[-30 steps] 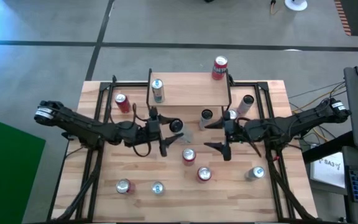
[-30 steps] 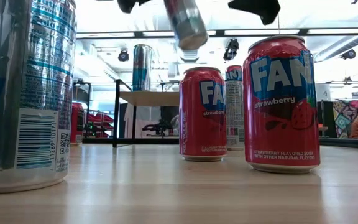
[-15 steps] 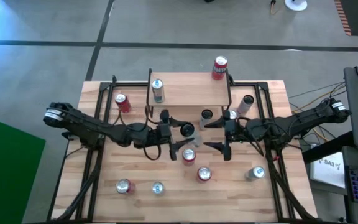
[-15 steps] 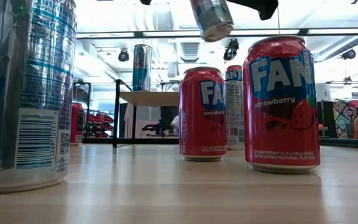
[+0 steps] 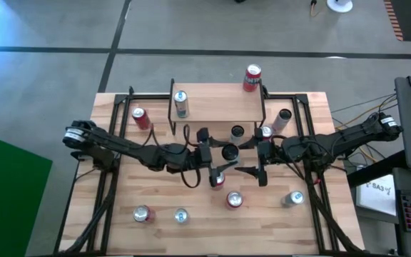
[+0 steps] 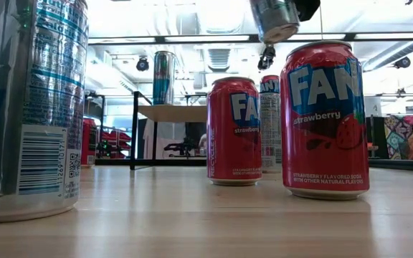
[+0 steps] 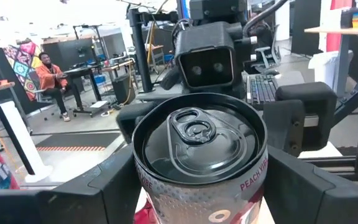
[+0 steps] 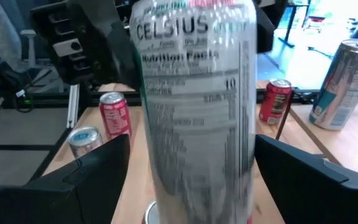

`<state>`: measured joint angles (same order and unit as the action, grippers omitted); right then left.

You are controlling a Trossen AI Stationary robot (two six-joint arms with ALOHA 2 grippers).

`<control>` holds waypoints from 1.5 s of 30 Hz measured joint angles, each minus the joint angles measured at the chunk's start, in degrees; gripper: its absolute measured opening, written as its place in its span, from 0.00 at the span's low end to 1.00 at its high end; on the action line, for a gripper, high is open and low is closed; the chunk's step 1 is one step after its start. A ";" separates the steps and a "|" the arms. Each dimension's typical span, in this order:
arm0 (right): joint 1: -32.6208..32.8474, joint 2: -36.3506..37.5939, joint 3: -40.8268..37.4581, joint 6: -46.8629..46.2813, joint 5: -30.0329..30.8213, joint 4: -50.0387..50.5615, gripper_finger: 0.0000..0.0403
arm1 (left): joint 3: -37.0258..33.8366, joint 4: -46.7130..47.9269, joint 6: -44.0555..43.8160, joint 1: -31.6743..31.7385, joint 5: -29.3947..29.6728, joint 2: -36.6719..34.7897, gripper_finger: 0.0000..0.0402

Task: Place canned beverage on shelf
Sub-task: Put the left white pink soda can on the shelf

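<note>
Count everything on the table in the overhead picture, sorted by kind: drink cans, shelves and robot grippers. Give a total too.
Cans: 12
Shelf: 1
Grippers: 2, the left gripper and the right gripper
Total: 15

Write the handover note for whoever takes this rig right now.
Left gripper: shut on the silver Celsius can, held in the air at mid-table.
Right gripper: open, its fingers either side of that can, not closed on it.
Shelf: one blue can on its left end.
Done: silver can lifted.
Left: complete what looks like a handover, then set the can on the shelf.
</note>
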<state>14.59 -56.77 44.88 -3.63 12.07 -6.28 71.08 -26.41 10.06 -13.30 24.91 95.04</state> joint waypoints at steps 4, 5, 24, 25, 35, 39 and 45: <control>0.00 -0.01 0.00 1.46 -0.72 0.21 0.82 | 3.16 1.70 0.64 0.00 -0.41 2.43 0.65; 0.00 -0.01 0.00 1.75 -0.75 0.50 0.82 | 3.85 2.18 0.62 0.00 -0.53 2.94 0.65; 0.02 -0.08 -0.07 3.67 -2.02 3.32 0.58 | 4.41 1.00 -2.23 0.07 -2.00 3.90 0.77; 0.00 -0.09 -0.07 3.66 -2.01 3.27 0.58 | 4.41 1.08 -2.23 0.07 -2.01 3.90 0.79; 0.00 -0.07 -0.07 2.74 -1.15 3.74 0.58 | 4.30 2.04 1.57 -0.04 -1.97 2.51 0.84; 0.00 -0.04 -0.07 2.10 2.47 6.07 0.58 | 4.30 4.87 2.79 -0.04 -1.93 0.25 0.84; -1.01 -0.02 -0.07 0.40 4.51 7.42 0.58 | 3.90 9.80 2.94 -0.04 -1.92 -4.36 0.84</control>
<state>13.58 -56.80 44.82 -3.23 16.58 1.15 74.98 -16.61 13.01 -13.34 22.98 90.68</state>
